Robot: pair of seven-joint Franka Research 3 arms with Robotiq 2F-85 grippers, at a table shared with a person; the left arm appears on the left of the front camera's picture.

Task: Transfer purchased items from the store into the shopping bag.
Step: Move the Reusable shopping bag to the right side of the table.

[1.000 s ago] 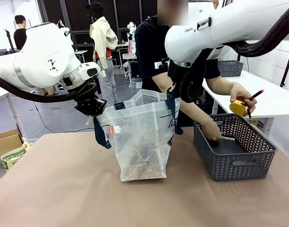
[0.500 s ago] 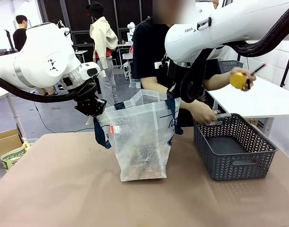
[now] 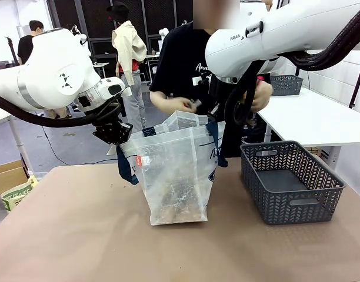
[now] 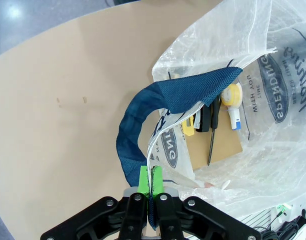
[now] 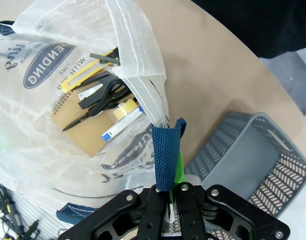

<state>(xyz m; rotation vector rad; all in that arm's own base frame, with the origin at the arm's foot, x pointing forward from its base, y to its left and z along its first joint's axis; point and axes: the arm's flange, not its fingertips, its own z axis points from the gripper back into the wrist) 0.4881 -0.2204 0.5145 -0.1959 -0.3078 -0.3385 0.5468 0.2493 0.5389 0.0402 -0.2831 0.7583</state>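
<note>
The translucent shopping bag [image 3: 177, 170] stands upright mid-table, held open from both sides. My left gripper [image 4: 151, 175] is shut on its navy handle [image 4: 143, 125] at the left rim. My right gripper [image 5: 169, 187] is shut on the other navy handle [image 5: 165, 152] at the right rim. At the bag's bottom lie a brown spiral notebook [image 4: 218, 145], black scissors [image 5: 100, 102], a yellowish tape roll [image 4: 232, 94] and a small yellow-and-black object [image 4: 189, 127]. The dark grey basket [image 3: 297, 202] sits to the right, nothing visible inside. The person's hand [image 3: 177, 104] holds a small item over the bag's mouth.
The person stands at the far side, right behind the bag, with the other hand [image 3: 262, 94] partly hidden by my right arm. A white table with another grey basket [image 3: 287, 84] lies at the back right. A cardboard box [image 3: 9, 176] sits off the table's left edge.
The person's hands have left the basket and moved left, one of them to above the bag's mouth. The basket now looks empty. Both grippers and the bag have stayed put.
</note>
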